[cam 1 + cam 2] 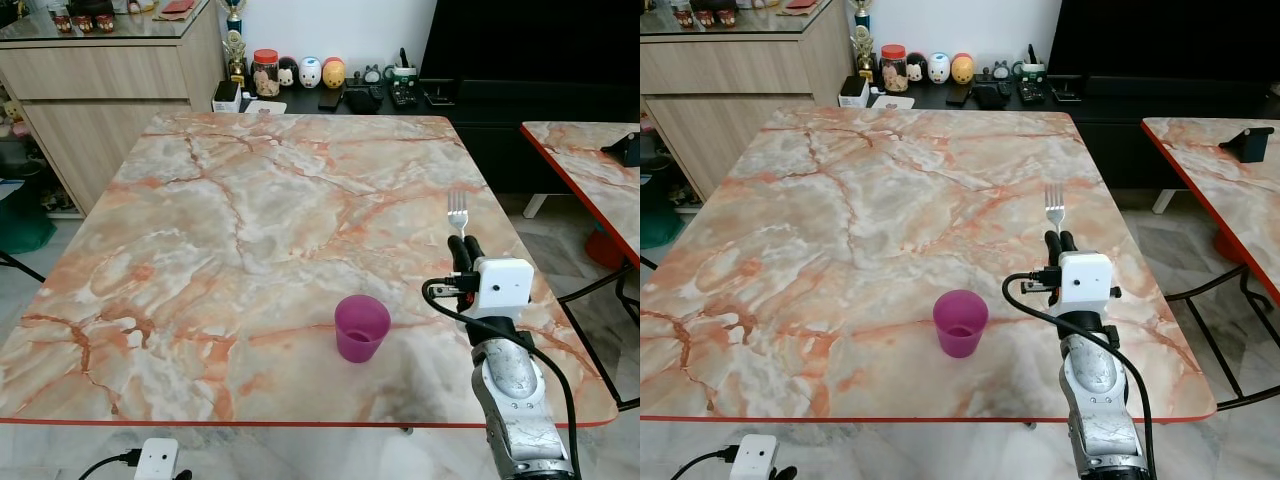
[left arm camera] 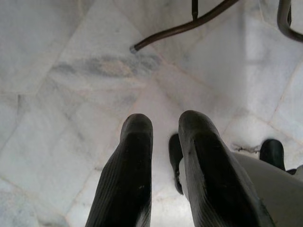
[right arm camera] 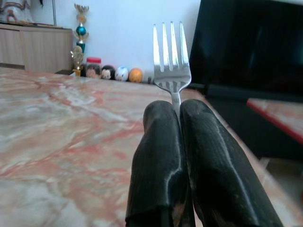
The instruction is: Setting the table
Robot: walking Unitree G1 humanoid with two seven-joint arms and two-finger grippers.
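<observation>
A silver fork (image 1: 458, 212) sticks out forward from my right gripper (image 1: 465, 245), which is shut on its handle, well above the marble table (image 1: 250, 220) near its right side. In the right wrist view the fork (image 3: 171, 56) rises from between the two pressed black fingers (image 3: 156, 156), tines pointing away from me. A purple cup (image 1: 361, 327) stands upright on the table near the front edge, to the left of my right arm. My left gripper (image 2: 163, 127) hangs low beside the table, fingers slightly apart over the pale floor, holding nothing.
A sideboard (image 1: 110, 80) stands at the back left. Jars and small figurines (image 1: 300, 72) line a low dark shelf behind the table. A second marble table (image 1: 590, 170) sits to the right, and chair legs (image 1: 600, 290) stand between the two tables.
</observation>
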